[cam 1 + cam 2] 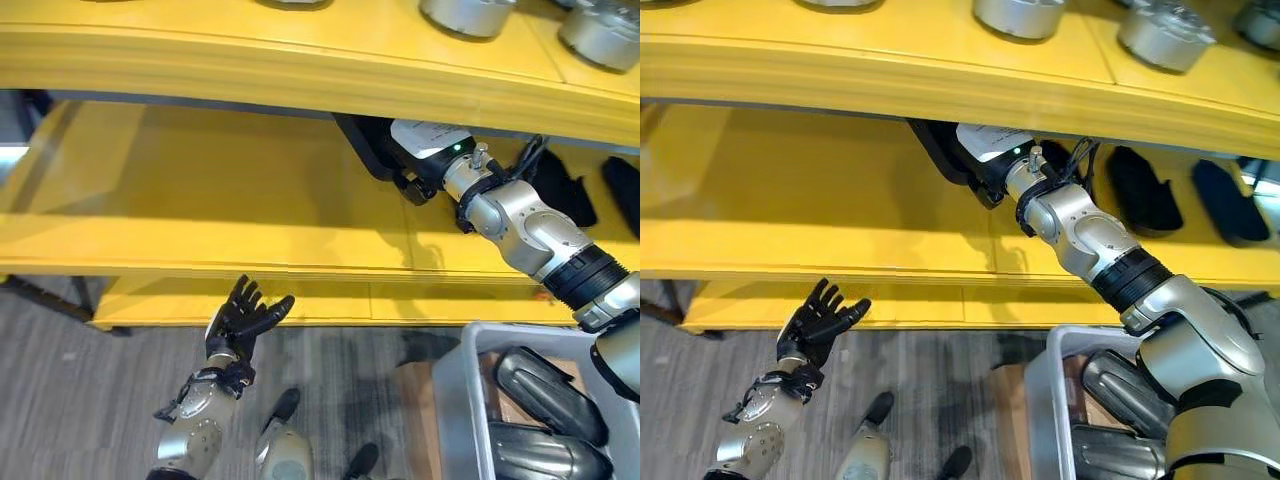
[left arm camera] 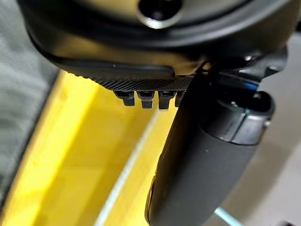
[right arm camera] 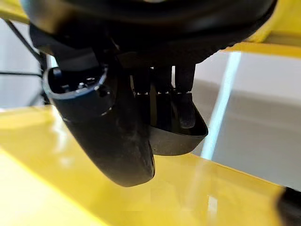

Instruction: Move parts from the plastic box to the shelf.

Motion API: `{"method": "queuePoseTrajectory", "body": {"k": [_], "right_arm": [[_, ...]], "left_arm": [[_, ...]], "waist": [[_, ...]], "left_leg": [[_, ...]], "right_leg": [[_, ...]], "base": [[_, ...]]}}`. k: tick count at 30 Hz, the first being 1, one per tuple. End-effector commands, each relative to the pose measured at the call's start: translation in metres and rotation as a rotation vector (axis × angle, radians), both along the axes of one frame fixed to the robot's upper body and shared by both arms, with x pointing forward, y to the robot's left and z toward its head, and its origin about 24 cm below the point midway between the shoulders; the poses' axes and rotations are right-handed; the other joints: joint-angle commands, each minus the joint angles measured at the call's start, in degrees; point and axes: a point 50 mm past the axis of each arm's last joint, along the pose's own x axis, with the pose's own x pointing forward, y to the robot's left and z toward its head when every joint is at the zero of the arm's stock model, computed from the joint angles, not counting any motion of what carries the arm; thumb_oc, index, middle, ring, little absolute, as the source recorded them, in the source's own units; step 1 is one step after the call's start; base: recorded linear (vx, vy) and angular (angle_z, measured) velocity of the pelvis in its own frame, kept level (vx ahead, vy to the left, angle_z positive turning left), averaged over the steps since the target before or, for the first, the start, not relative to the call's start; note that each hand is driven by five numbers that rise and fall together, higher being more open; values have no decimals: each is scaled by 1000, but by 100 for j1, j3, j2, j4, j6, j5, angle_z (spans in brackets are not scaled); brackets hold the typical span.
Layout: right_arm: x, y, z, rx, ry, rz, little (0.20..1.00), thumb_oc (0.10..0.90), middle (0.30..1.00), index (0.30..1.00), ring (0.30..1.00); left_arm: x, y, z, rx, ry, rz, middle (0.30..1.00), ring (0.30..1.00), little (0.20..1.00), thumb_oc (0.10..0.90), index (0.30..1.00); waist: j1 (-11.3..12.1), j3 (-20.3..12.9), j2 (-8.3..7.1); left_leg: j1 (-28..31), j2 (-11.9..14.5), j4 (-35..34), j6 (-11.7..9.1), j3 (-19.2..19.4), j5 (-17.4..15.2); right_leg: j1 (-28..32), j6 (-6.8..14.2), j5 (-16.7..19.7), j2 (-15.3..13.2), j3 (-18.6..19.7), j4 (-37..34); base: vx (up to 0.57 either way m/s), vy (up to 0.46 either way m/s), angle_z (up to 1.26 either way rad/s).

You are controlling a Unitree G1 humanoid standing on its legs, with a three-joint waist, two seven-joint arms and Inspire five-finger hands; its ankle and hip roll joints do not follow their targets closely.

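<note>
Right hand [image 3: 117, 136] pinches a dark part [image 3: 176, 134] low over the yellow shelf [image 1: 200, 190], frame centre, for placing. Left hand [image 1: 240, 320] spread, idle, lower left.

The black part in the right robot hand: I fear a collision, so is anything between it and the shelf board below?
Nothing visible. The black part hangs above bare yellow shelf board, held by the right robot hand.
</note>
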Motion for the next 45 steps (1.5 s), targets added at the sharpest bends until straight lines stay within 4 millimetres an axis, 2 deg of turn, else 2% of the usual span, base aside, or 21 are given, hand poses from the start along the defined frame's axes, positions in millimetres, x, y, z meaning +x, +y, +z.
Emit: {"method": "queuePoseTrajectory", "body": {"k": [1,4,6,7,8,10,11,13,14,17,21,28,30,31,33,37,40,45], "right_arm": [[-6,20,71,80,-273,43,300,400,300,300,300],[-4,24,67,85,-252,46,300,400,300,300,300],[-3,26,63,88,-235,49,300,400,300,300,300],[-2,23,60,88,-229,37,300,400,300,300,300],[-1,20,53,104,-205,27,300,400,300,300,300],[-1,18,50,106,-197,19,300,400,300,300,300],[0,16,45,117,-183,8,300,400,300,300,300],[1,16,43,124,-177,7,300,400,300,300,300],[2,14,38,136,-164,-10,300,400,300,300,300],[5,12,34,166,-151,-35,300,400,300,300,300],[10,8,34,173,-153,-73,300,400,300,300,300],[27,-10,40,220,-160,-206,300,400,300,300,300],[34,-22,47,235,-173,-281,300,400,300,300,300],[35,-22,49,232,-176,-292,300,400,300,300,300],[37,-26,49,251,-171,-315,300,400,300,300,300],[44,-46,50,265,-152,-439,300,400,300,300,300],[46,-53,48,269,-134,-481,300,400,300,300,300],[49,-53,47,224,-111,-511,300,400,300,300,300]], "left_arm": [[19,-9,34,2,-187,-68,1000,1000,1000,900,1000],[18,-9,32,0,-176,-68,1000,1000,1000,900,1000],[18,-11,31,-7,-169,-72,1000,1000,1000,900,1000],[17,-13,30,-16,-165,-76,1000,1000,1000,900,1000],[17,-14,30,-12,-163,-92,1000,1000,1000,900,1000],[18,-15,31,-1,-166,-105,1000,1000,1000,900,1000],[19,-16,31,12,-165,-121,1000,1000,1000,900,1000],[19,-17,30,15,-159,-127,1000,1000,1000,900,1000],[18,-15,29,20,-155,-124,1000,1000,1000,900,1000],[16,-14,28,30,-147,-131,1000,1000,1000,900,1000],[16,-14,27,43,-143,-145,1000,1000,1000,900,1000],[17,-16,35,62,-169,-180,1000,1000,1000,900,1000],[17,-18,40,65,-187,-198,1000,1000,1000,900,1000],[17,-17,40,69,-186,-196,1000,1000,1000,900,1000],[17,-17,41,70,-190,-197,1000,1000,1000,900,1000],[18,-18,44,69,-199,-196,1000,1000,1000,900,1000],[20,-19,46,65,-208,-196,1000,1000,1000,900,1000],[20,-20,47,63,-214,-194,1000,1000,1000,900,1000]], "waist": [[-127,-446,-258],[-133,-488,-169],[-130,-515,-98],[-139,-524,-69],[-157,-599,-70],[-145,-620,-89],[-134,-646,-123],[-128,-651,-145],[-126,-669,-172],[-96,-688,-215],[-54,-674,-243],[111,-359,-244],[210,-145,-126],[241,-100,-83],[282,-29,-34],[412,223,152],[478,342,231],[562,488,341]], "left_leg": [[440,611,251,-304,192,12],[579,594,151,-312,46,-33],[641,452,166,-256,-92,-214],[601,322,184,-187,-93,-203],[663,136,272,-146,-141,-475],[663,41,304,-104,-136,-545],[700,-132,331,-33,-86,-666],[741,-223,322,19,-63,-710],[748,-385,306,137,3,-697],[712,-521,459,194,55,-817],[587,-592,720,209,61,-938],[47,-625,1437,177,-24,-1087],[-280,-601,1881,133,-99,-1173],[-279,-533,2002,89,-108,-1330],[-381,-532,2142,76,-132,-1363],[-723,-556,2571,60,-224,-1443],[-882,-601,2823,76,-277,-1529],[-1174,-662,3236,95,-385,-1665]], "right_leg": [[-155,144,-804,-645,387,648],[-87,225,-813,-719,377,731],[-56,293,-804,-885,371,888],[-77,285,-674,-1020,270,952],[32,417,-731,-1268,215,1135],[69,460,-710,-1376,165,1183],[93,573,-641,-1583,93,1317],[80,636,-604,-1695,94,1392],[27,684,-399,-1873,67,1422],[30,771,-328,-2005,74,1442],[2,802,-317,-2063,95,1504],[-279,790,-432,-2137,95,1955],[-489,744,-586,-2157,122,2273],[-502,775,-763,-2105,201,2388],[-591,760,-822,-2113,191,2538],[-933,732,-1073,-2185,258,3115],[-1085,713,-1224,-2232,294,3426],[-1400,665,-1483,-2306,367,3946]], "base": [[48,47,26],[49,103,29],[24,228,46],[107,328,28],[85,259,24],[116,210,30],[96,286,29],[37,233,21],[-1,220,11],[24,143,4],[28,72,2],[-43,3,9],[-71,-20,10],[-32,-28,0],[-14,-15,2],[-63,13,1],[-31,-7,8],[-37,-8,8]]}}
